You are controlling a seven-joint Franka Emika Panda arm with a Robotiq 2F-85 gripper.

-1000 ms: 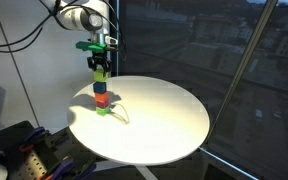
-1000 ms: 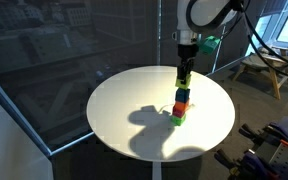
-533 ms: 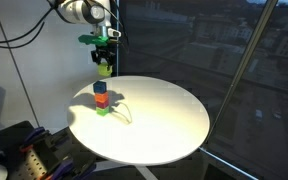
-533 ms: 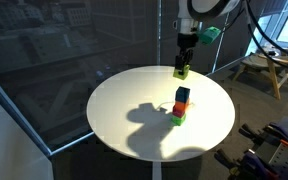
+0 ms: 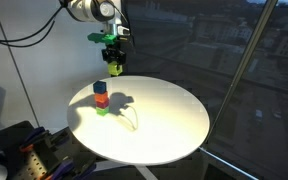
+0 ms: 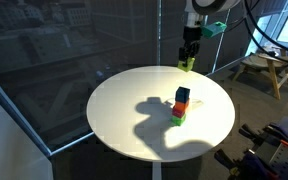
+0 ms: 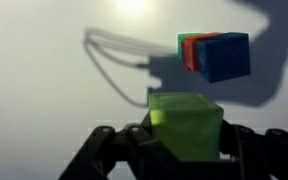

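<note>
My gripper [image 5: 114,63] hangs well above the round white table [image 5: 164,125] and is shut on a yellow-green block [image 5: 115,69], seen also in an exterior view [image 6: 187,63]. In the wrist view the block [image 7: 185,125] fills the gap between the fingers. A small stack stands on the table below and to the side: a blue block [image 5: 101,88] on an orange block on a red block [image 5: 102,100] on a green block [image 5: 103,109]. In the wrist view the blue block [image 7: 226,56], orange block, red block [image 7: 191,52] and green block [image 7: 181,44] appear beyond the held block.
Dark glass windows [image 5: 214,50] stand behind the table. A thin cable's shadow falls on the tabletop beside the stack. Black equipment [image 5: 19,150] sits beside the table, and chairs [image 6: 259,65] stand past the table's far side.
The gripper lifted the yellow-green block off the top of the stack, rose, and moved sideways away from it. The remaining four blocks stayed put.
</note>
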